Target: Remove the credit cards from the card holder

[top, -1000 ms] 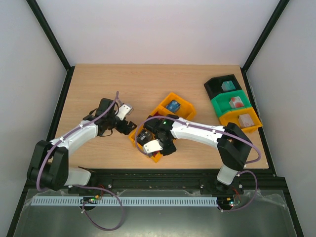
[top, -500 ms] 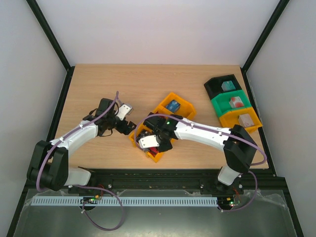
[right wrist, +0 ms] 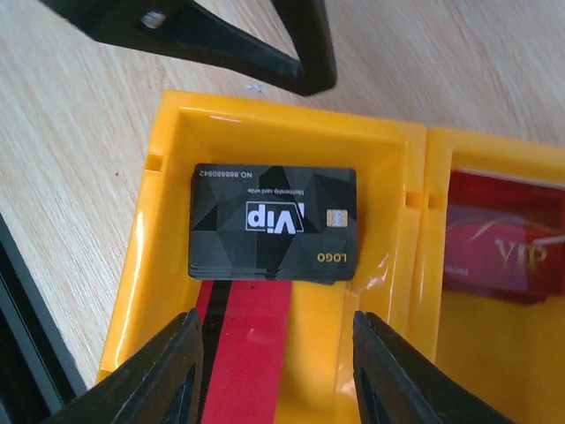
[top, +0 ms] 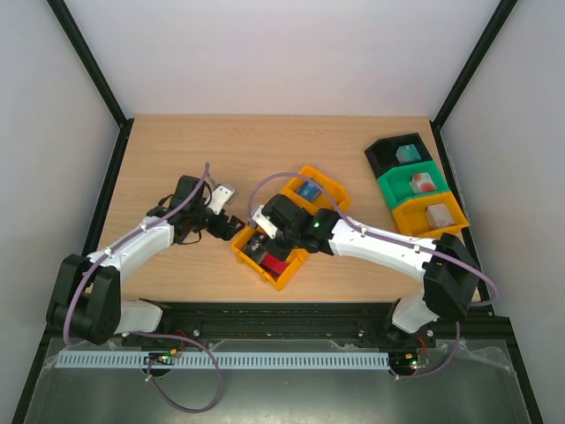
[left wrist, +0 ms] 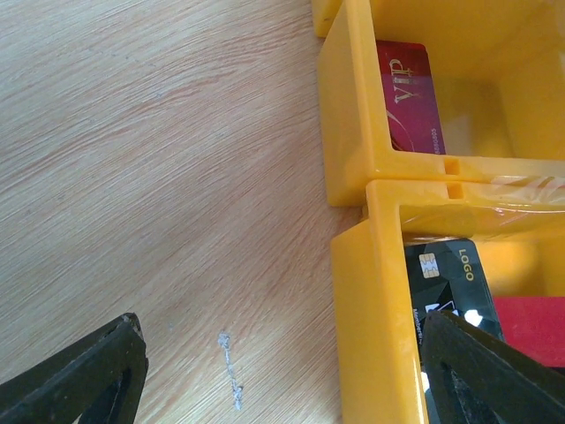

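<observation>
"Wooden table point(top: 177, 150) all round. How stands the right gripper point(right wrist: 278, 371)?"

"Parted and empty, above a black card point(right wrist: 272, 223) lying in the yellow bin's point(right wrist: 154, 265) end compartment. The left gripper point(left wrist: 278, 353) hangs spread wide beside the bin."

"Which step?"

"Card deposited, likely. Next it must retreat and find the card holder, not clearly visible."

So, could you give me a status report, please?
Left gripper open, right gripper open, empty. Black card flat in yellow bin, red card next compartment. Nothing blocking.
</observation>
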{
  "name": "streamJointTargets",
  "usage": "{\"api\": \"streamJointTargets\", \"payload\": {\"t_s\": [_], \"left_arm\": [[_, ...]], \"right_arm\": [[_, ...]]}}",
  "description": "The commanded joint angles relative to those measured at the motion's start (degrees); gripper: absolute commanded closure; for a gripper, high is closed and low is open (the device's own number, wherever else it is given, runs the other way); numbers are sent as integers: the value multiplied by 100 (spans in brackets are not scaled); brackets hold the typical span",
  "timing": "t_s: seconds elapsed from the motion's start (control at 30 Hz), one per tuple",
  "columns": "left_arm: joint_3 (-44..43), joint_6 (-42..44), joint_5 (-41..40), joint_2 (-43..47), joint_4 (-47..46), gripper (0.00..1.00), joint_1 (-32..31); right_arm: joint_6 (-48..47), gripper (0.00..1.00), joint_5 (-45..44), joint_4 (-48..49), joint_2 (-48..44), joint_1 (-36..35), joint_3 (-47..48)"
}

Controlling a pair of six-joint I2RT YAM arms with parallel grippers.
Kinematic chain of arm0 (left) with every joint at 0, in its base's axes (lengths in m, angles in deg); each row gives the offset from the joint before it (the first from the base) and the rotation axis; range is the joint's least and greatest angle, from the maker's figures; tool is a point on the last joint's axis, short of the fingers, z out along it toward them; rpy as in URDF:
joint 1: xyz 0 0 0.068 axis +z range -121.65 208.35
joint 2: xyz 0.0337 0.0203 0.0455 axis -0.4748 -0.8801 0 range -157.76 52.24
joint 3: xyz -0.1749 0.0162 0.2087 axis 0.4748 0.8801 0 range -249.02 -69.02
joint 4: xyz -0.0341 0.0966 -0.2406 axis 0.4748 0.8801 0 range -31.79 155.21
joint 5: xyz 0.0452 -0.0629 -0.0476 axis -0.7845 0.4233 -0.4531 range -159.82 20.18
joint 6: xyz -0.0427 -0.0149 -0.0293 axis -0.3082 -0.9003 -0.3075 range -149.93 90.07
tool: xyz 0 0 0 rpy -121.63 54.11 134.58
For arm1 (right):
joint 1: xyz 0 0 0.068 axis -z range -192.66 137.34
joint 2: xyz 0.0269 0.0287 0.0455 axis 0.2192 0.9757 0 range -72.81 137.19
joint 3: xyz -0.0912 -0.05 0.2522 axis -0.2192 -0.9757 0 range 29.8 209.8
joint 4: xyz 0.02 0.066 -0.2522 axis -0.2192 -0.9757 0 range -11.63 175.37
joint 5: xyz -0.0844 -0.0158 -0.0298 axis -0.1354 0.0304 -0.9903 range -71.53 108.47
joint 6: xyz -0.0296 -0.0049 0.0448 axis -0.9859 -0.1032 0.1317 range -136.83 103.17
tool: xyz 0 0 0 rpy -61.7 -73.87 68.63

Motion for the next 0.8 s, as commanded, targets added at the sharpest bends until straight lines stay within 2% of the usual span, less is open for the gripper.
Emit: {"api": "streamJointTargets", "payload": {"t_s": [0.0, 0.23, 0.57, 0.77], "left_arm": [[136, -264, 66, 121, -85, 14, -11], [288, -469, -44, 195, -249, 14, -14], [338, -498, -72, 248, -278, 14, -15], [361, -472, -69, 245, -278, 14, -11]], "right_arm": [[1604, 54, -239, -189, 136, 13, -46], [2387, 52, -219, -789, 819, -7, 330], [2330, 54, -488, -1436, 1459, -100, 771], [2153, 47, -612, -1924, 1790, -100, 1039]]}}
